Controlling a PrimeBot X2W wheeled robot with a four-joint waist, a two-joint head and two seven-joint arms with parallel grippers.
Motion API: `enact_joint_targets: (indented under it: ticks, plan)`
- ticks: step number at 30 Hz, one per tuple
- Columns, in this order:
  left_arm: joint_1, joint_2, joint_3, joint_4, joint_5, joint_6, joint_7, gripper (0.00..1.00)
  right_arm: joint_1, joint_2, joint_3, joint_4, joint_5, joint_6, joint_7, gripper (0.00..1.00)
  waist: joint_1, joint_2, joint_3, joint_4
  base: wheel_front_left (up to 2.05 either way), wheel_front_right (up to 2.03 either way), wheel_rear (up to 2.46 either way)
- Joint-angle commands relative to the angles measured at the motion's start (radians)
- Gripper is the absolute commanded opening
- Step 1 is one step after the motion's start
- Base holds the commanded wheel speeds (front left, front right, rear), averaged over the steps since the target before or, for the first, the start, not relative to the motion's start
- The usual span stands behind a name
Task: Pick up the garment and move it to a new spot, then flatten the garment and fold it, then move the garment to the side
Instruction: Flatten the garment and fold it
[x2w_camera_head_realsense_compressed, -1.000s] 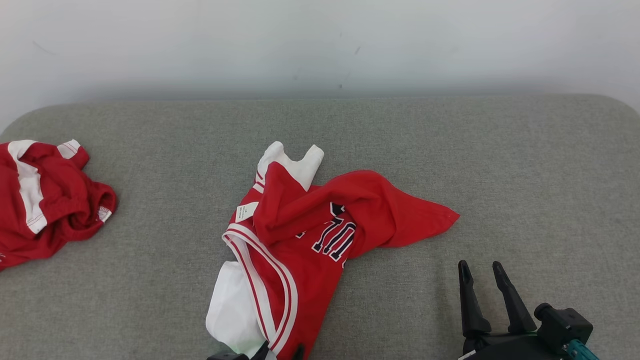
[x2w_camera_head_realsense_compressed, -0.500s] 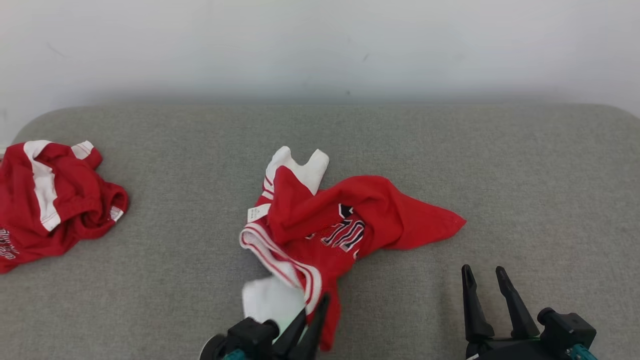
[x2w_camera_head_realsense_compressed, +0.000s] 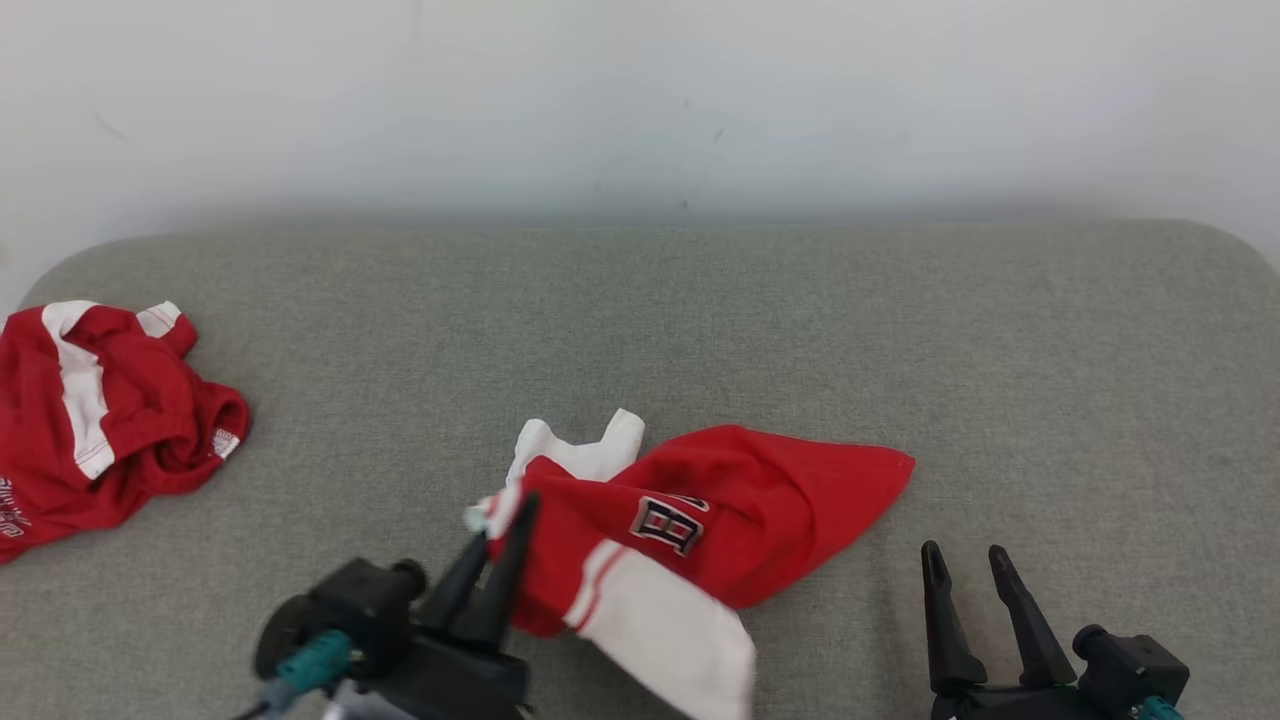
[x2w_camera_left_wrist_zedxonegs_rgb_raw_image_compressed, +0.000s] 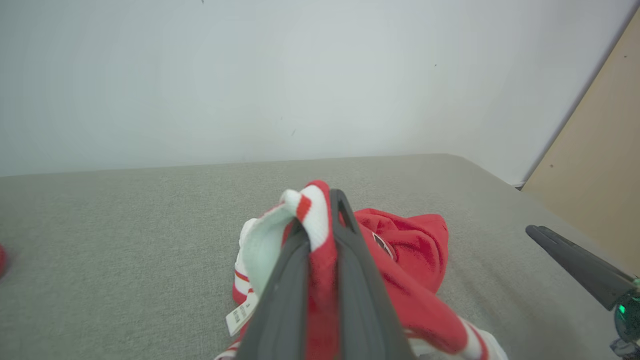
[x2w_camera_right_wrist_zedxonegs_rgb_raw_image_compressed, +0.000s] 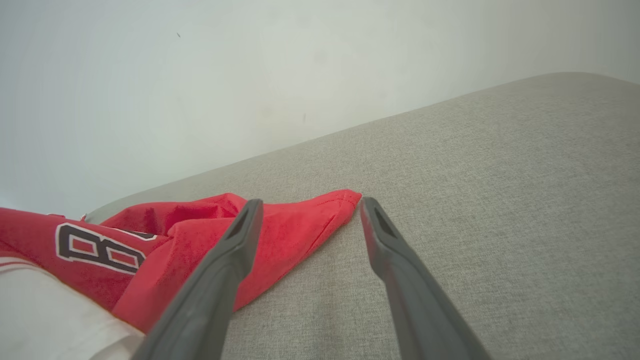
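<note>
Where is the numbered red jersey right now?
Head view: the jersey sits low centre on the grey cushion, one edge pinched in the left gripper, its red corner near the open right gripper.

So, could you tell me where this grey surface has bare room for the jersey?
Free: the wide band between jersey and wall, and the right side past the right gripper. Crowded: the left edge with another red garment, and front centre by the left gripper.

So the left gripper (x2w_camera_head_realsense_compressed: 503, 525) has come up from the bottom of the head view, pinching the red jersey (x2w_camera_head_realsense_compressed: 760, 500). It's now bunched up and dragged nearer, with the white panel (x2w_camera_head_realsense_compressed: 670, 640) flopped to the front.
</note>
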Motion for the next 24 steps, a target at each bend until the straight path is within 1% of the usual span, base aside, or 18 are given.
enact_joint_targets:
  ticks: [1, 3, 5, 6, 9, 11, 13, 15, 17, 19, 20, 21, 22, 23, 24]
  plan:
    - [0.01, 0.022, 0.027, 0.022, -0.021, -0.003, -0.011, 0.0, 0.004, 0.001, -0.003, 0.002, -0.004, -0.002, -0.002, 1.0, 0.0, 0.0, 0.004, -0.008, 0.0, 0.0, 0.0]
    - [-0.004, 0.053, 0.062, 0.062, -0.031, -0.01, -0.026, 0.0, 0.002, 0.001, -0.004, 0.003, -0.009, -0.002, -0.002, 1.0, 0.0, 0.0, 0.01, -0.012, 0.0, 0.0, 0.0]
    - [-0.024, 0.07, 0.098, 0.107, -0.048, -0.022, -0.047, 0.0, -0.002, 0.0, -0.006, 0.003, -0.013, -0.002, -0.002, 1.0, 0.0, 0.0, 0.016, -0.016, 0.0, 0.0, 0.0]
    - [-0.034, 0.091, 0.113, 0.137, -0.049, -0.029, -0.051, 0.0, -0.006, 0.0, -0.008, 0.004, -0.015, -0.002, -0.002, 1.0, 0.0, 0.0, 0.02, -0.019, 0.0, 0.0, 0.0]
    - [-0.06, 0.114, 0.153, 0.212, -0.079, -0.052, -0.083, 0.0, -0.018, 0.001, -0.004, 0.005, -0.018, -0.002, -0.002, 1.0, 0.0, 0.0, 0.034, -0.028, 0.0, 0.0, 0.0]
    - [-0.08, 0.138, 0.173, 0.258, -0.079, -0.064, -0.105, 0.0, -0.024, 0.0, -0.004, 0.009, -0.019, -0.002, -0.002, 1.0, 0.0, 0.0, 0.041, -0.035, 0.0, 0.0, 0.0]
    - [-0.1, 0.144, 0.192, 0.297, -0.098, -0.079, -0.128, 0.0, -0.028, 0.0, -0.007, 0.012, -0.018, -0.002, -0.002, 1.0, 0.0, 0.0, 0.045, -0.039, 0.0, 0.0, 0.0]
    - [-0.118, 0.157, 0.206, 0.335, -0.093, -0.087, -0.146, 0.0, -0.027, 0.001, -0.008, 0.014, -0.019, -0.002, -0.002, 1.0, 0.0, 0.0, 0.048, -0.041, 0.0, 0.0, 0.0]
    - [-0.13, 0.149, 0.213, 0.372, -0.112, -0.092, -0.153, 0.0, -0.027, 0.001, -0.007, 0.017, -0.021, -0.002, -0.002, 1.0, 0.0, 0.0, 0.047, -0.043, 0.0, 0.0, 0.0]
    - [-0.144, 0.155, 0.209, 0.419, -0.114, -0.102, -0.151, 0.0, -0.029, 0.0, -0.005, 0.02, -0.02, -0.002, -0.002, 1.0, 0.0, 0.0, 0.047, -0.044, 0.0, 0.0, 0.0]
    - [-0.149, 0.155, 0.206, 0.444, -0.119, -0.105, -0.152, 0.1, -0.03, 0.0, -0.004, 0.022, -0.02, -0.002, -0.002, 1.0, 0.0, 0.0, 0.047, -0.045, 0.0, 0.0, 0.0]
    - [-0.149, 0.155, 0.206, 0.444, -0.119, -0.105, -0.152, 0.1, -0.03, 0.0, -0.004, 0.022, -0.02, -0.002, -0.002, 1.0, 0.0, 0.0, 0.047, -0.045, 0.0, 0.0, 0.0]
    - [-0.152, 0.153, 0.199, 0.463, -0.116, -0.112, -0.157, 0.49, -0.032, 0.001, -0.003, 0.023, -0.019, -0.002, -0.002, 1.0, 0.0, 0.0, 0.046, -0.044, 0.0, 0.0, 0.0]
    - [-0.152, 0.145, 0.198, 0.48, -0.118, -0.113, -0.166, 0.83, -0.031, 0.001, -0.004, 0.024, -0.018, -0.002, -0.002, 1.0, 0.0, 0.0, 0.042, -0.043, 0.0, 0.0, 0.0]
    - [-0.147, 0.137, 0.2, 0.498, -0.125, -0.113, -0.173, 1.0, -0.028, 0.001, -0.005, 0.024, -0.017, -0.002, -0.002, 1.0, 0.0, 0.0, 0.04, -0.04, 0.0, 0.0, 0.0]
